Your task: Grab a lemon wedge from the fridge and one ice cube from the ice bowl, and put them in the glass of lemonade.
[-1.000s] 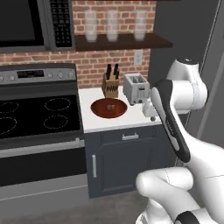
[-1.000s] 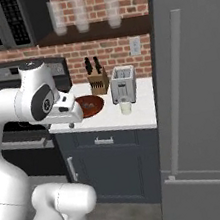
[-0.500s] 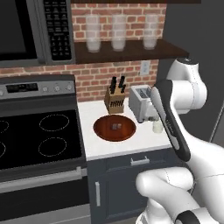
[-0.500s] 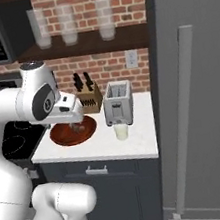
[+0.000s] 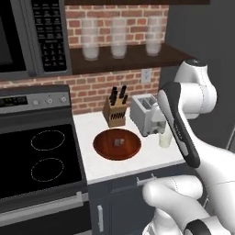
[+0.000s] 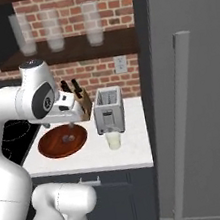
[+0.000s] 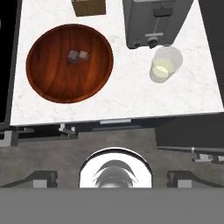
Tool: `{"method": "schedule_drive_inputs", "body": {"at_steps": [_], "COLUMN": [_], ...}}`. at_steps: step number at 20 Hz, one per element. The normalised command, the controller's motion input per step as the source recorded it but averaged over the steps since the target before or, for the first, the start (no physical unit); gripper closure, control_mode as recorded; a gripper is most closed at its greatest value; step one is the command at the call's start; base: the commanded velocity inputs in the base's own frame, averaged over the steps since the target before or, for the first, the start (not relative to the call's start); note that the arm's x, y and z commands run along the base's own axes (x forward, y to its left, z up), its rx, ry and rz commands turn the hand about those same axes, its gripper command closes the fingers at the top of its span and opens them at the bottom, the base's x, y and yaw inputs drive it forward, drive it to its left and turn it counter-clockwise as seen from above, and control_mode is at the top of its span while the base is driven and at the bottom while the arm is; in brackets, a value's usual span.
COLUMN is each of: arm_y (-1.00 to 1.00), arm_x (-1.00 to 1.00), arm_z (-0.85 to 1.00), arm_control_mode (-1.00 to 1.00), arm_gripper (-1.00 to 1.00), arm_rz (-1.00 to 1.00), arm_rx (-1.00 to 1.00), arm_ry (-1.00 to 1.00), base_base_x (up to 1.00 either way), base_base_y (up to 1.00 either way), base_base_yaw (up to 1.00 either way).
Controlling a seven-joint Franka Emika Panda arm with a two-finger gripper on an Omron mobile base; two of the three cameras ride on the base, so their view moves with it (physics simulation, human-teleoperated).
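The reddish-brown wooden ice bowl [image 7: 65, 83] lies on the white counter with two small ice cubes [image 7: 78, 56] in it. To its right, in front of the toaster, stands the short glass of lemonade [image 7: 164, 65]. My gripper [image 7: 113, 177] is open and holds nothing; it hangs above the counter's front edge and looks down on bowl and glass. The bowl [image 6: 57, 143], the glass [image 6: 114, 140] and the gripper [image 6: 70, 124] also appear from the right base. The dark grey fridge [image 6: 201, 66] stands shut at the right, so the lemon wedge is hidden.
A silver toaster [image 5: 147, 120] and a knife block [image 5: 115, 112] stand at the back of the counter. A black stove [image 5: 36, 160] adjoins it on the left under a microwave [image 5: 27, 36]. Three tall frosted glasses [image 5: 118, 43] sit on a shelf above. The fridge handle [image 6: 182, 120] runs vertically.
The whole picture has shifted and grown: the base has driven closer to the counter and toward the fridge. The arm keeps its pose and the gripper stays open.
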Motion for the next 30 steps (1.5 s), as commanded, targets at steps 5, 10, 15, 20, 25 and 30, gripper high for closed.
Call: {"method": "schedule_drive_inputs", "body": {"at_steps": [5, 10, 15, 20, 25, 30], "arm_y": [0.0, 0.0, 0.0, 0.0, 0.12, 0.49], "arm_x": [0.0, 0.0, 0.0, 0.0, 0.0, 0.0], "arm_z": [0.0, 0.0, 0.0, 0.0, -0.24, -0.54], "arm_control_mode": [1.0, 1.0, 1.0, -1.0, -1.0, -1.0], "arm_gripper": [-1.0, -1.0, -1.0, -1.0, -1.0, -1.0], "arm_rz": [0.0, 0.0, 0.0, -0.01, 0.04, 0.18], "arm_rx": [0.0, 0.0, 0.0, 0.0, 0.0, 0.0], "arm_ry": [0.0, 0.0, 0.0, 0.0, -0.04, -0.09], "base_base_x": [0.48, 0.61, 0.27, 0.0, 0.0, 0.0], "base_base_y": [0.32, 0.52, 0.58, 0.05, 0.0, 0.0], "base_base_yaw": [-0.28, -0.26, -0.21, -0.02, 0.0, 0.0]}}
